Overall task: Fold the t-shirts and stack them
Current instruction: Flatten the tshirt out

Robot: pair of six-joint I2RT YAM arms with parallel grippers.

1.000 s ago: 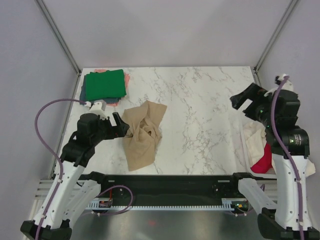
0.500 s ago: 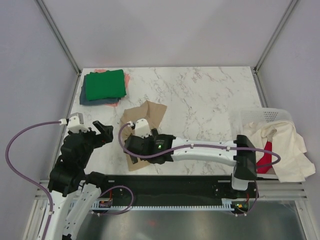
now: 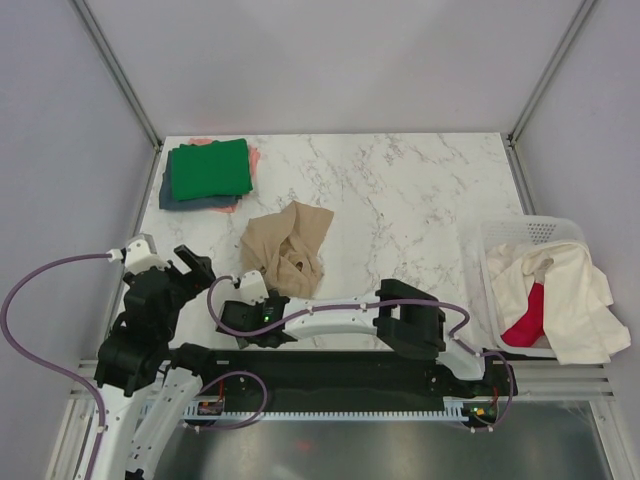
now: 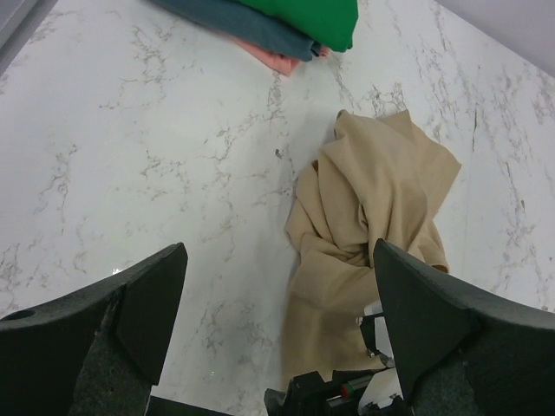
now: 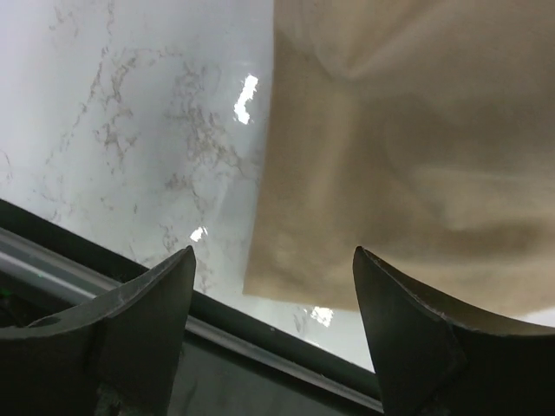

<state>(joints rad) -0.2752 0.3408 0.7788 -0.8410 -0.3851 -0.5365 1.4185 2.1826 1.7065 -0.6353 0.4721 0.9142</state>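
Where the right arm reached leftward along the near edge of the worktop (image 3: 400,200), the right hand (image 5: 273,277) stood with its fingers spread and nothing between them, directly over the near hem of the tan t-shirt (image 5: 416,156). Contact with the cloth could not be determined. The left hand (image 4: 277,260) was likewise spread wide and empty, held above the worktop to the left of that shirt and apart from it. The tan t-shirt lay crumpled and unfolded at the left-centre of the worktop. At the far left corner sat a folded stack: a green t-shirt (image 3: 210,168) on top, a dark blue-grey t-shirt (image 3: 170,197) beneath it, and a salmon-pink t-shirt (image 3: 253,158) showing at the edges. On the right, a white mesh basket (image 3: 500,235) held a cream t-shirt (image 3: 570,300), draped over its rim, and a red t-shirt (image 3: 525,325).
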